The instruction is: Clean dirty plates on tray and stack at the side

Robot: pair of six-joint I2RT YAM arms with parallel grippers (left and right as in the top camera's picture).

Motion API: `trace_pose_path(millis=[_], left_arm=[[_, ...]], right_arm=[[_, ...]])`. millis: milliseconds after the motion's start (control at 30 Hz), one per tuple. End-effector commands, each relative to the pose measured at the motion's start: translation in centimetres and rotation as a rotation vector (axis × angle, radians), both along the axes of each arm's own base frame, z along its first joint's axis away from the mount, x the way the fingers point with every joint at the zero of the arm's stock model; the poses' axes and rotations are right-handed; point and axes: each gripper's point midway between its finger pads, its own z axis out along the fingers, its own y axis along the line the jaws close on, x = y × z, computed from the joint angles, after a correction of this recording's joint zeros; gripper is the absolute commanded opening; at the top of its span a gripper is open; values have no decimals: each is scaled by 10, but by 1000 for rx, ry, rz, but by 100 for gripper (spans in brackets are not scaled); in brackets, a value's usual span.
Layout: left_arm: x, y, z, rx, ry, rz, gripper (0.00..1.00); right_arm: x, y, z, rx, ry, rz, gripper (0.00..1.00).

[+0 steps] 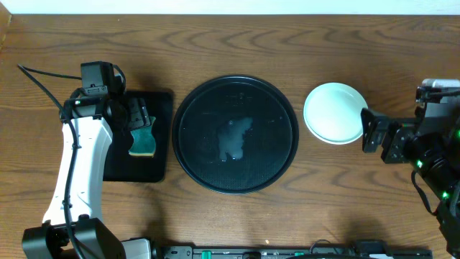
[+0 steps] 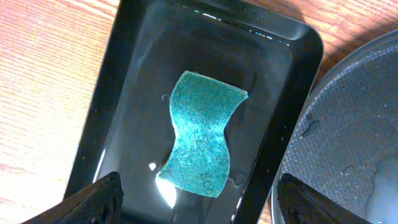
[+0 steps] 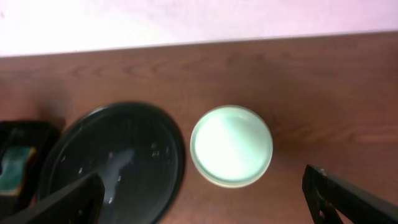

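The round black tray (image 1: 205,97) sits mid-table with no plates on it, only a wet patch (image 1: 236,138). It also shows in the right wrist view (image 3: 93,143) and the left wrist view (image 2: 348,124). The plates (image 1: 333,111) are stacked on the table to its right, a pale mint one on top (image 3: 231,143); the ones beneath are mostly hidden. My right gripper (image 1: 370,129) is open and empty just right of the stack (image 3: 202,177). My left gripper (image 1: 136,119) is open and empty (image 2: 199,183) above a teal sponge (image 2: 202,134).
The sponge (image 1: 144,140) lies in a wet black rectangular tray (image 1: 162,144) left of the round tray, seen close up in the left wrist view (image 2: 124,74). Bare wooden table surrounds everything. A pale wall runs along the far edge (image 3: 186,22).
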Motion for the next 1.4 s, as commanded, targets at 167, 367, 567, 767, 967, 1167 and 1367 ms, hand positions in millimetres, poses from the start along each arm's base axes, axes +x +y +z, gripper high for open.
trace_pose_path(millis=[167,367,567,767,967,1167,1367], left_arm=[[1,3,2,11,-1,16,80],[1,3,2,11,-1,16,80],[1,3,2,11,-1,16,80],[1,3,2,11,-1,16,80],[1,3,2,11,-1,16,80],[1,3,2,11,-1,16,80],[1,3,2,11,-1,16,80]], right_arm=[[19,-4,-27,-18,-186,-17,99],[15,4,-90,14,-344,29,99],[6,4,-156,74,-417,7,99],[1,4,-200,107,-456,-3,99],[-3,2,-218,103,-460,-11,99],[-5,2,-209,69,-502,0,99],[-5,2,-209,69,-503,-1,99]])
